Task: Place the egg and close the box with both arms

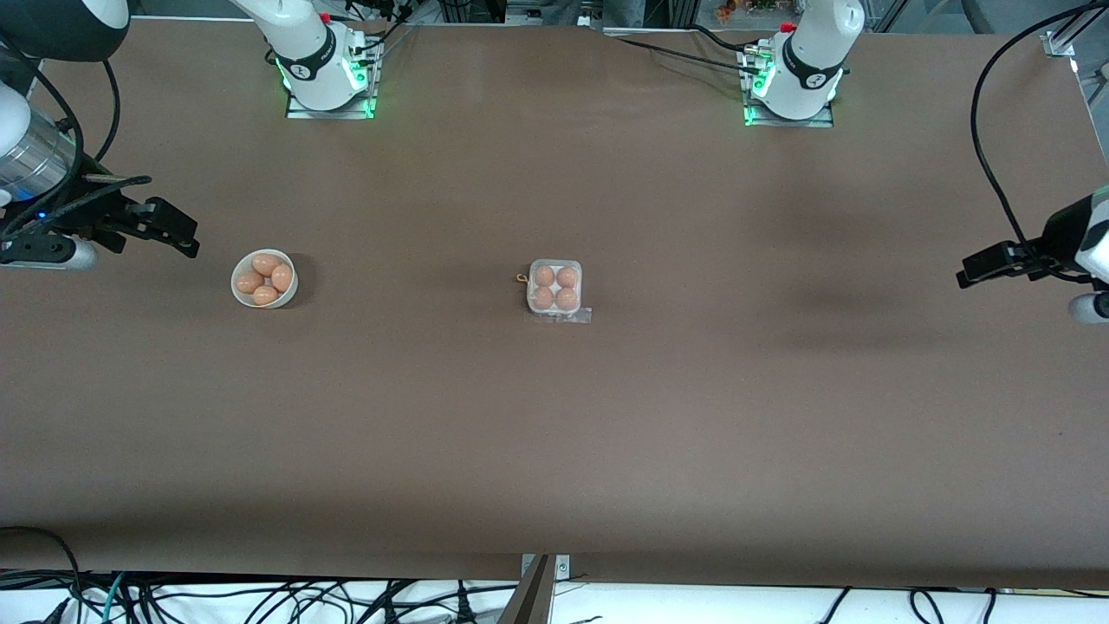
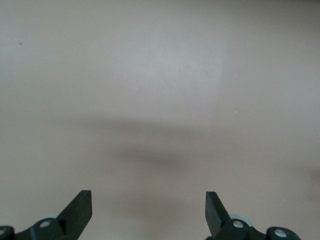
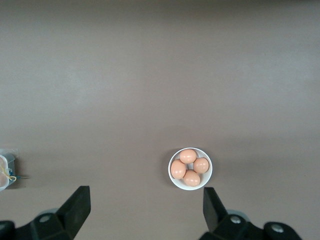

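At the middle of the worktop [image 1: 554, 451], well clear of all four edges, located the box [image 1: 554, 289]: clear plastic, square, resting flat. Counted four brown eggs [image 1: 544, 276] inside, one per cell. Noted a clear flap projecting from the box's side nearer the front camera, flat on the surface. Could not confirm lid position, up or down. Noted also a small yellowish loop [image 1: 521, 278] touching the box's side toward the right arm's end.

Toward the right arm's end of the worktop, well apart from the box, located a round white bowl [image 1: 264, 278]. Counted four more brown eggs in it, packed together and touching.

Over bare worktop close to the edge at the right arm's end, near the bowl but not above it, found the right pincer [image 1: 184, 238]. Confirmed in the right wrist view: fingers spread wide, nothing held, with the bowl framed between the fingertips and one corner of the box at the picture's margin.

Over bare worktop at the edge at the left arm's end, well apart from the box, found the left pincer [image 1: 966, 276]. Confirmed in the left wrist view: fingers likewise spread wide, nothing held, only plain brown surface and a soft shadow beneath.

Saw neither pincer touching box, bowl or egg.
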